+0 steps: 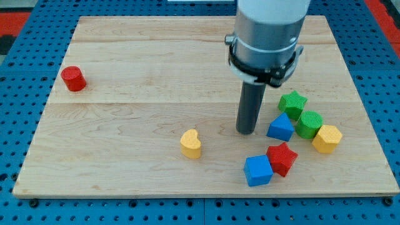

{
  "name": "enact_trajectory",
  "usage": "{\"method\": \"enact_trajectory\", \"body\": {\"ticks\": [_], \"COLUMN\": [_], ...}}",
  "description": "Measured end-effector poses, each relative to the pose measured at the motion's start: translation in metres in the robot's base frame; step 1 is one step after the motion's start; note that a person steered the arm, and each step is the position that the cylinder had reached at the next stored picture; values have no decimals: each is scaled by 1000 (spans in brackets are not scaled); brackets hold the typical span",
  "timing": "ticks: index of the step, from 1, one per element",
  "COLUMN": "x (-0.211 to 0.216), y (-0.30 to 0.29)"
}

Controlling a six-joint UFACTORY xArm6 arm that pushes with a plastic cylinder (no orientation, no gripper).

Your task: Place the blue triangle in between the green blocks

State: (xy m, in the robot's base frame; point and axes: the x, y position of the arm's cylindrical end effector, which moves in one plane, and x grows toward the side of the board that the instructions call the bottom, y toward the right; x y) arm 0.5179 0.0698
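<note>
My tip [246,132] rests on the bench [125,75], just at 9 o'clock of the blue triangle [280,127]; contact unclear. Triangle touches green star [292,102] and green cylinder [309,123], at their 8 o'clock. No fingers fitted.

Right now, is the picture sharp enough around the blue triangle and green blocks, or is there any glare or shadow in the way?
Camera view: evenly lit and sharp, no glare on the board. My tip casts only a faint shadow, just left of the blue triangle. The green star and green cylinder are clear.
</note>
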Motion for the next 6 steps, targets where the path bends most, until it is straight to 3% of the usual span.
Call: {"method": "enact_trajectory", "body": {"ticks": [5,6], "x": [-21,-21], "y": [142,149]}}
